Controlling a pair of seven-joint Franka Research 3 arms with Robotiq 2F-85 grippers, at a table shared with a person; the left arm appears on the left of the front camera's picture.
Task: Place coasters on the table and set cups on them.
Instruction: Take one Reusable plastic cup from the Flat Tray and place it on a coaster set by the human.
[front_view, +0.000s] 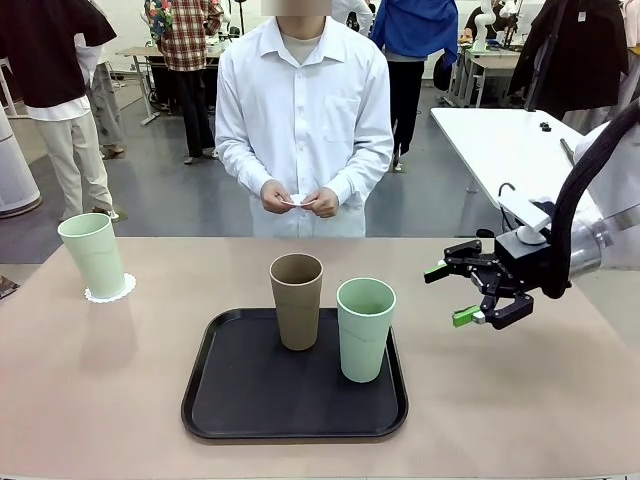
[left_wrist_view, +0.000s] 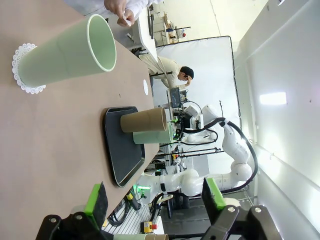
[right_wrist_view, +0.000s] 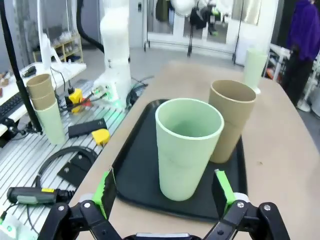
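One pale green cup (front_view: 92, 255) stands on a lacy white coaster (front_view: 110, 293) at the table's far left; the left wrist view shows this cup (left_wrist_view: 70, 52) and coaster (left_wrist_view: 22, 70) too. A brown cup (front_view: 297, 300) and a second pale green cup (front_view: 365, 328) stand on the black tray (front_view: 295, 400). My right gripper (front_view: 449, 294) hovers open just right of the tray, facing the green cup (right_wrist_view: 187, 145), with the brown cup (right_wrist_view: 231, 117) behind it. My left gripper (left_wrist_view: 154, 197) is open and holds nothing. The person's hands hold another white coaster (front_view: 298, 200).
The beige table (front_view: 100, 400) has free room left and right of the tray. The person stands at the far edge. A white table (front_view: 500, 140) lies behind my right arm. Spare stacked cups (right_wrist_view: 45, 107) and cables lie on a bench off the table.
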